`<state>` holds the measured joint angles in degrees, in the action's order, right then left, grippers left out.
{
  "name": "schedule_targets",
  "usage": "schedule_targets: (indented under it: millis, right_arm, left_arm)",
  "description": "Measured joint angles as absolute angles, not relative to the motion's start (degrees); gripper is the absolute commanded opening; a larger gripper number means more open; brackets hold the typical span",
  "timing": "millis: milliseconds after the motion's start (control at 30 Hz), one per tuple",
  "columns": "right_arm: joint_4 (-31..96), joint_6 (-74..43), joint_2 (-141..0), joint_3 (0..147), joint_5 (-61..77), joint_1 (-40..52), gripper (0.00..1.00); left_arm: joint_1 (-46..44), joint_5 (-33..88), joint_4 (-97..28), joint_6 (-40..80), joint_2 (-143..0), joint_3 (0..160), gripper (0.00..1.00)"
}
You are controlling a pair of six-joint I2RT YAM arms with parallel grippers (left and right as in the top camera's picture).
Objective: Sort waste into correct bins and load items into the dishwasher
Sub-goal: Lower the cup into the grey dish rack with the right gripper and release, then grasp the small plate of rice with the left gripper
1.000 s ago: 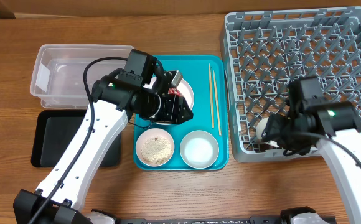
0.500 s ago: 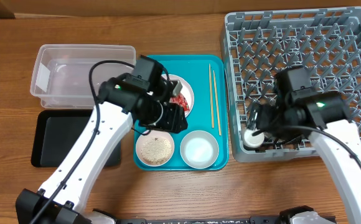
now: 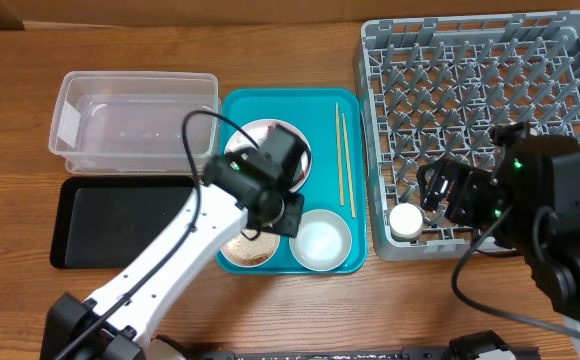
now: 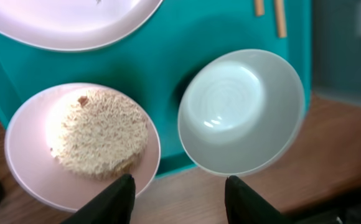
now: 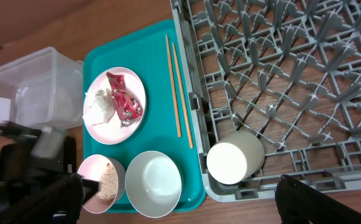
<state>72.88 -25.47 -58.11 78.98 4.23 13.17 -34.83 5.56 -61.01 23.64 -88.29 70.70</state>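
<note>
From above, the left arm (image 3: 210, 215) hides much of the plate (image 3: 250, 132) and part of the pink bowl (image 3: 238, 252) from us. At the left wrist, we see the chopsticks (image 4: 281, 17) cut off by the top edge.

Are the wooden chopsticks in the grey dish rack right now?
No, the chopsticks lie on the teal tray, beside the grey dish rack rather than in it.
</note>
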Motion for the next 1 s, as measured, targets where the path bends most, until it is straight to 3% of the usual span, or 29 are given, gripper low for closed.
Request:
schedule_targets:
  millis: [300,567,800,867,967,1000]
  right_arm:
    - [74.6,-25.4,-56.9,79.0,4.3,13.2,1.00]
    - [74.6,-25.5,-56.9,79.0,4.3,13.2,1.00]
    - [75.0,-25.5,-56.9,79.0,4.2,13.2,1.00]
    - [75.0,-25.4,-56.9,79.0,4.3,13.2,1.00]
    - [75.1,-25.4,-56.9,79.0,4.3,13.2,1.00]
    - [75.1,-25.4,-56.9,79.0,4.3,13.2,1.00]
  left_arm:
    - [-37.4,-6.6,-47.6,37.0,-89.4,56.7,0.43]
    - [-37.4,-8.0,-42.1,38.9,-89.8,56.3,0.43]
    - [-37.4,-7.7,-41.6,38.9,-90.9,56.3,0.34]
    - [-37.4,-7.7,-40.8,38.9,-92.6,56.3,0.27]
    - [-37.4,-7.2,-39.7,38.9,-96.0,56.3,0.04]
    - [-37.4,-6.8,-39.8,39.0,-97.1,56.3,0.04]
